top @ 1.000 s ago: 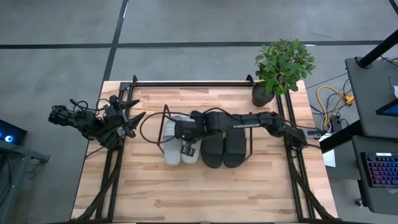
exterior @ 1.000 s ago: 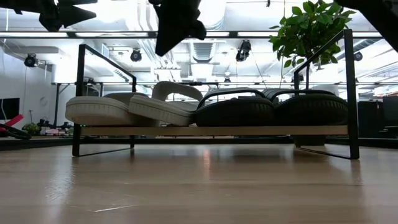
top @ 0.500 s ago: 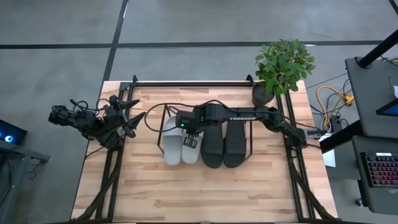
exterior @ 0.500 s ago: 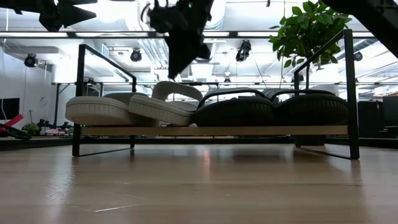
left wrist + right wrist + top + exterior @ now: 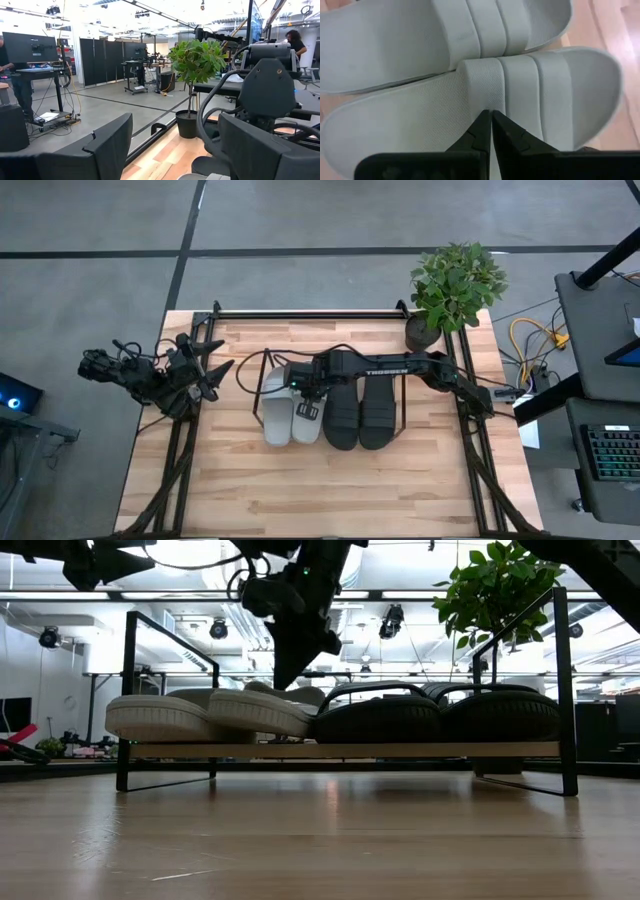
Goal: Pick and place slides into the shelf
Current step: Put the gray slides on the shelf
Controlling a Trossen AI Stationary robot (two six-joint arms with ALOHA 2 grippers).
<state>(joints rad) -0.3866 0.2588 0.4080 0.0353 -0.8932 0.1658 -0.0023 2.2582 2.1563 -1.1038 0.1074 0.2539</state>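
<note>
Shelf [image 5: 340, 750] as before except one grey slide's strap, now lower — right gripper [image 5: 491, 120] now lower, jaws closed empty on grey slide [image 5: 420, 125] — left jaws wide.

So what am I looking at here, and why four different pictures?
It is a two-armed robot at a wooden table, filmed by four cameras: one overhead, one at tabletop height, one on each wrist. On the table stands a low shelf holding four slides: a grey pair and a black pair. A potted plant stands at a corner. The right gripper reaches over the shelf, its jaws shut, tips pressing on a grey slide's strap, holding nothing. The left gripper waits open at the table's edge.
</note>
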